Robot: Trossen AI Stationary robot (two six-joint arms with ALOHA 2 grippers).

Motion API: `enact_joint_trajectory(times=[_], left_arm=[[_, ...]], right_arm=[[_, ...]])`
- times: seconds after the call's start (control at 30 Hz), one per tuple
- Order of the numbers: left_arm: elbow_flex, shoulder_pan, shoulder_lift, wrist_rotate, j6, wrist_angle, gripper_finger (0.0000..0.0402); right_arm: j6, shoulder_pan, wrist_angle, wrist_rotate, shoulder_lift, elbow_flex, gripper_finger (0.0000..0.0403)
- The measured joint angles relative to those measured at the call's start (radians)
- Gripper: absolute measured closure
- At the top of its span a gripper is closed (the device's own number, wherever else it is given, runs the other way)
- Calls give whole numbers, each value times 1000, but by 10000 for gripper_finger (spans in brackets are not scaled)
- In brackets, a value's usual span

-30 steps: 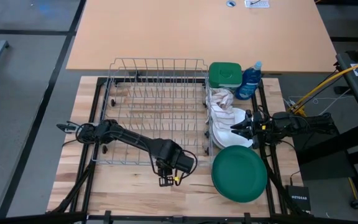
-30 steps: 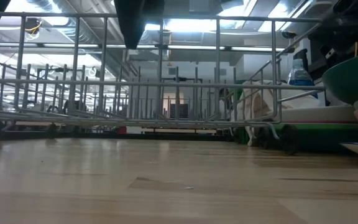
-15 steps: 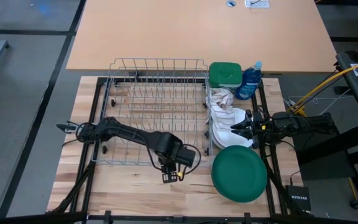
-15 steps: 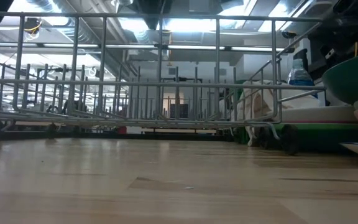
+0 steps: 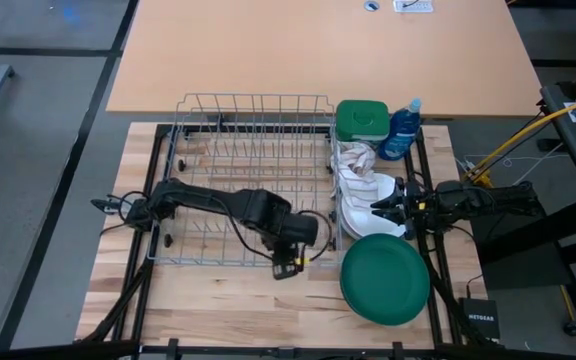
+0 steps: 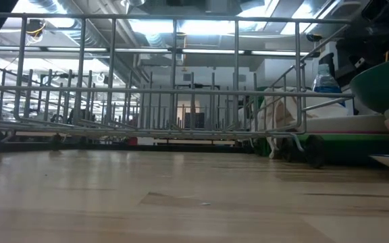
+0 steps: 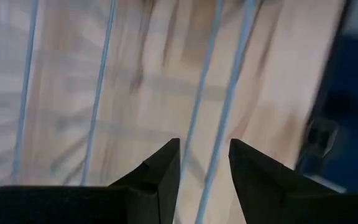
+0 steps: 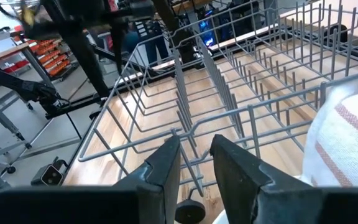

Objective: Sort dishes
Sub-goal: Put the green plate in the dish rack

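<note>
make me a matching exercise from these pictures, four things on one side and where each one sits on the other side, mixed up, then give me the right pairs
Things:
1. dark green plate
2. green tub
3. blue bottle
4. left gripper

Places:
A. at the wire rack's front edge
B. far corner, right of the tub
C. front right of the table, on top of the stack
D. beside the rack's far right corner

Pairs: 1-C, 2-D, 3-B, 4-A

A large dark green plate [image 5: 385,277] lies flat, face up, on the wooden table near its front right corner, topping a stack; a lighter green rim and a white rim show beneath its edge in the low view. Just behind it a white plate [image 5: 366,212] lies partly under a cloth. Other dishes can be made out in the low view: pink rims in the stack, and a green dish under the white plate.
</note>
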Motion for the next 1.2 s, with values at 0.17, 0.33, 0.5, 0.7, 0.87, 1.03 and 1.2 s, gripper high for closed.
enact_joint_trajectory(times=[0.17, 0.33, 0.5, 0.7, 0.87, 1.03, 1.2], left_arm=[[0, 13, -2, 0, 78, 343, 273], [-6, -3, 12, -1, 388, 639, 273], [-6, -30, 40, 3, 697, 795, 273], [-7, -53, 122, 1, 943, 789, 273], [-7, -68, 198, -44, 1103, 762, 273], [-8, -75, 233, -116, 1232, 759, 273], [-8, -82, 234, -194, 1417, 715, 273]], right_arm=[[0, 0, -1, 0, 0, 0, 304], [0, 0, -1, 0, 0, 0, 304], [1, 0, -2, 0, 0, 0, 304], [1, 0, -10, 0, 0, 0, 304], [2, 0, -19, 0, 0, 0, 304], [2, 0, -23, 0, 0, 0, 304], [2, 0, -23, 0, 0, 0, 304]])
